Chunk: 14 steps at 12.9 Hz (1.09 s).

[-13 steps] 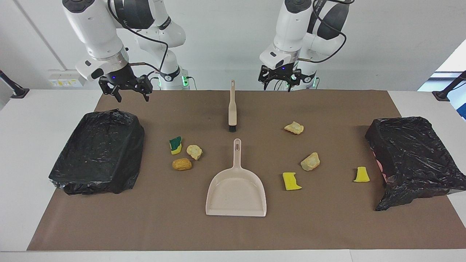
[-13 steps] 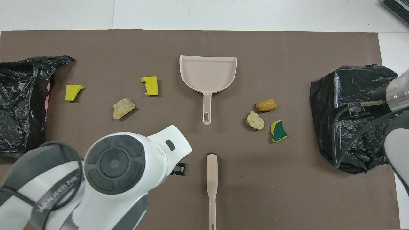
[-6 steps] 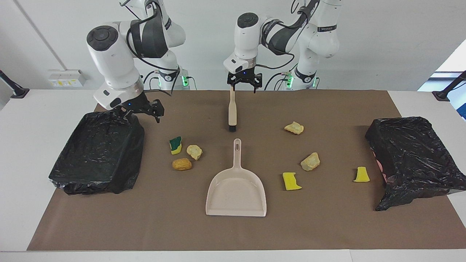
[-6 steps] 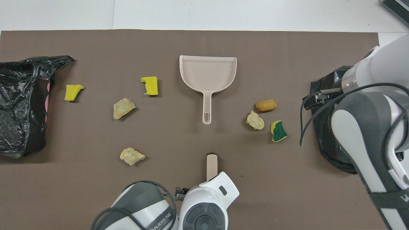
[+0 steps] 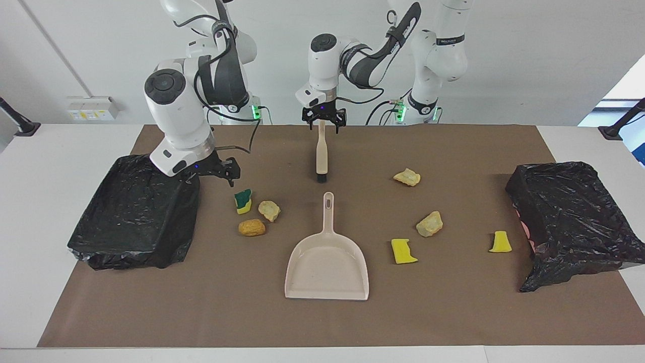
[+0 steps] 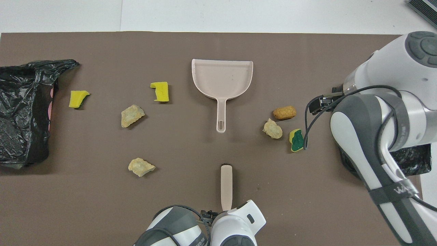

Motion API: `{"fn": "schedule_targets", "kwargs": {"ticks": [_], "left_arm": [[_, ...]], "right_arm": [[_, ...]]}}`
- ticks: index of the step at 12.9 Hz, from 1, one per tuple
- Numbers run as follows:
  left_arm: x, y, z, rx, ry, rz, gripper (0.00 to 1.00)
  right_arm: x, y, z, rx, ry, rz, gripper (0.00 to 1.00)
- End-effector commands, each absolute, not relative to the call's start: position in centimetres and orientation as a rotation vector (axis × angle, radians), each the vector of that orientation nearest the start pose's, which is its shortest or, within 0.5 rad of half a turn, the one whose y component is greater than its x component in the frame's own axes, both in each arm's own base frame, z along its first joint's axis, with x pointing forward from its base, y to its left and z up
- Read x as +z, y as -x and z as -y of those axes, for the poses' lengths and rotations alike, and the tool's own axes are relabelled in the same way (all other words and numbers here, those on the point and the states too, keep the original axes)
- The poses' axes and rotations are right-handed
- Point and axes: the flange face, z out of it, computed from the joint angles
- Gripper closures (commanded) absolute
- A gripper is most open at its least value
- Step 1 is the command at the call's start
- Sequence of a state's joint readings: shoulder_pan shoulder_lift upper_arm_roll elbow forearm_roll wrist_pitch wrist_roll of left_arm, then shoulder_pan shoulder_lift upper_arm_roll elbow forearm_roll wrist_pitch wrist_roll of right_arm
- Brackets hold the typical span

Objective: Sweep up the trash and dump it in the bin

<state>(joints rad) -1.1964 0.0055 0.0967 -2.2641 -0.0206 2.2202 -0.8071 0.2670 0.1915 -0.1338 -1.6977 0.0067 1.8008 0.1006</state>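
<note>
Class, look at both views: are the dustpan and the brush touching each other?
Apart. Both views show bare brown mat between the brush bristles and the tip of the dustpan handle.

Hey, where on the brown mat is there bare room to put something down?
Widest free patch: the mat strip farther from the robots than the dustpan, running between the two black-bagged bins. Also bare: between the brush and the pale lump. Crowded: the three pieces around the green-faced sponge, under the right gripper.
</note>
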Motion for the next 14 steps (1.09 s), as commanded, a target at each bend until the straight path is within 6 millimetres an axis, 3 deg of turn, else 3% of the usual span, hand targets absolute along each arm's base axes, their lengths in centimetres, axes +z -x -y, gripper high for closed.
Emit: {"fn": "schedule_targets", "kwargs": {"ticks": [1, 5, 7, 9, 10, 11, 13, 14], "left_arm": [[33.6, -22.5, 46.3, 0.055, 3.073, -0.423, 0.0], [34.0, -22.5, 46.1, 0.059, 3.072, -0.421, 0.0], [33.8, -22.3, 45.9, 0.079, 3.052, -0.421, 0.27], [34.3, -22.9, 45.6, 0.084, 3.065, -0.398, 0.72], [34.4, -23.0, 45.5, 0.099, 3.073, -0.382, 0.89], [35.1, -23.3, 45.3, 0.1, 3.085, -0.368, 1.0], [37.0, -24.4, 44.0, 0.128, 3.078, -0.335, 1.0], [38.0, -24.4, 43.2, 0.149, 3.067, -0.332, 1.0]], "right_arm": [[46.1, -60.7, -9.2, 0.115, 3.15, -0.003, 0.0], [45.6, -60.6, -9.3, 0.11, 3.147, -0.01, 0.0], [45.6, -60.6, -9.3, 0.113, 3.147, -0.008, 0.0], [45.6, -60.6, -9.3, 0.112, 3.148, -0.007, 0.0], [45.6, -60.6, -9.3, 0.112, 3.148, -0.007, 0.0], [45.5, -60.6, -9.3, 0.115, 3.147, -0.008, 0.0], [45.6, -60.5, -9.7, 0.113, 3.147, 0.002, 0.0], [45.7, -60.4, -10.9, 0.108, 3.147, 0.031, 0.0]]}}
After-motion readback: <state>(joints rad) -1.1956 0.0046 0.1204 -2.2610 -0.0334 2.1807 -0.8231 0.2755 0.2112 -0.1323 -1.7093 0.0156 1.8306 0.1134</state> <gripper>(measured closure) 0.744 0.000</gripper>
